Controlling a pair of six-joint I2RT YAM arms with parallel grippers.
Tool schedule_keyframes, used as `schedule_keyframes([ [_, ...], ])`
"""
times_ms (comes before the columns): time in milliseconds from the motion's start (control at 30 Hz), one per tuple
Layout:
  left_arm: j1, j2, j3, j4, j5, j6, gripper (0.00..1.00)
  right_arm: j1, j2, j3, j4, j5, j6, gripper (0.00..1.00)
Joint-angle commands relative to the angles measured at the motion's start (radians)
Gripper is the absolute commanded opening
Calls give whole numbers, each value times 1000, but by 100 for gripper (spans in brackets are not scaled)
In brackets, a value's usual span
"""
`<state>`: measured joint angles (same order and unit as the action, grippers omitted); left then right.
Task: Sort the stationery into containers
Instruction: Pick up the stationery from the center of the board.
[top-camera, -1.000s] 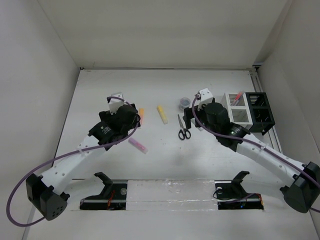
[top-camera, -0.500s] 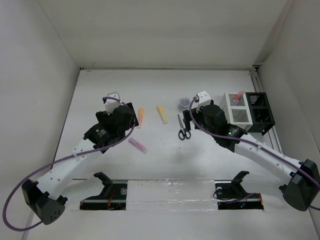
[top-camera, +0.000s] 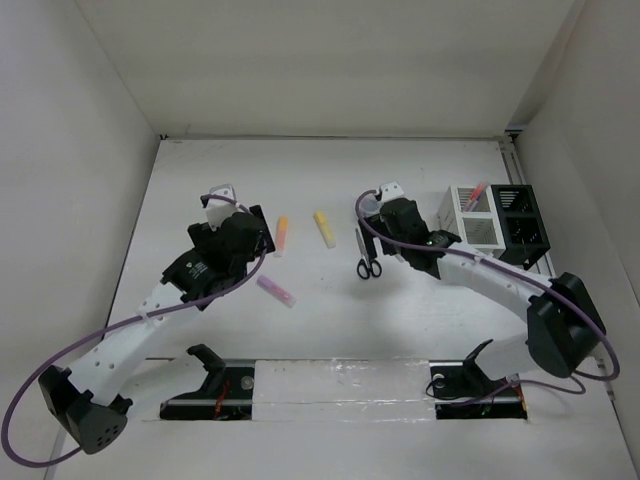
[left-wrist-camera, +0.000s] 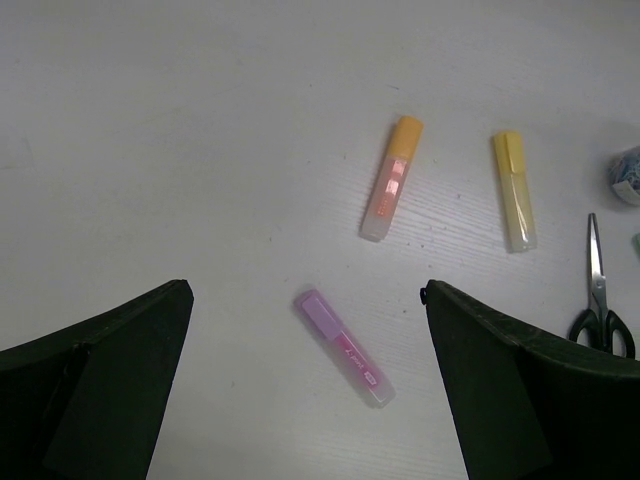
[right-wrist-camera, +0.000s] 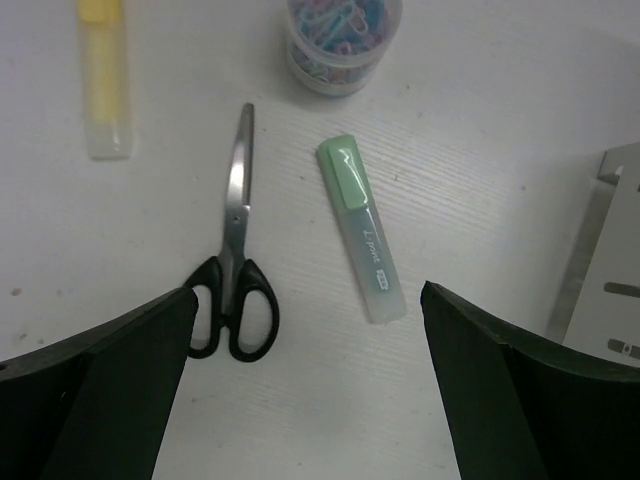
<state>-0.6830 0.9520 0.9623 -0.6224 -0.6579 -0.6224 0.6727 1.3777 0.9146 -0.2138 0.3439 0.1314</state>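
The square white mesh box (top-camera: 470, 216), beside the black box (top-camera: 522, 226), holds a thin pen (top-camera: 477, 192); scissors (right-wrist-camera: 238, 200) and a green highlighter (right-wrist-camera: 362, 230) lie left of it; left end effector (left-wrist-camera: 305, 293) and right end effector (right-wrist-camera: 307, 292) gape empty.

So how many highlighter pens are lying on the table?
4: orange, yellow and purple left of the scissors, green right of them. More may hide in the white box or black box.

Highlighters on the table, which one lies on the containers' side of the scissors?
The green highlighter: it lies between the scissors and the white container. The yellow highlighter, the orange highlighter and the purple highlighter all lie on the scissors' other side.
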Motion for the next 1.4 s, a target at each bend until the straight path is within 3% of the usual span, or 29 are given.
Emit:
schedule_keyframes([
  [0, 3, -38, 21, -7, -34, -8, 100, -51, 49, 53, -39, -25, -1, 100],
  [233, 3, -10, 21, 3, -3, 1, 100, -177, 145, 81, -10, -195, -62, 100],
  [467, 3, -12, 21, 21, 38, 21, 100, -222, 270, 158, -18, -353, -147, 96],
  [733, 3, -65, 12, 41, 57, 39, 100, -231, 406, 285, -90, -316, -183, 89],
  [967, 3, -65, 12, 50, 76, 49, 100, -242, 437, 285, -90, -335, -204, 83],
  [1067, 3, -65, 12, 50, 86, 49, 100, -242, 449, 294, -99, -356, -214, 76],
  [1367, 3, -65, 12, 50, 86, 49, 100, -242, 515, 316, -134, -368, -225, 70],
])
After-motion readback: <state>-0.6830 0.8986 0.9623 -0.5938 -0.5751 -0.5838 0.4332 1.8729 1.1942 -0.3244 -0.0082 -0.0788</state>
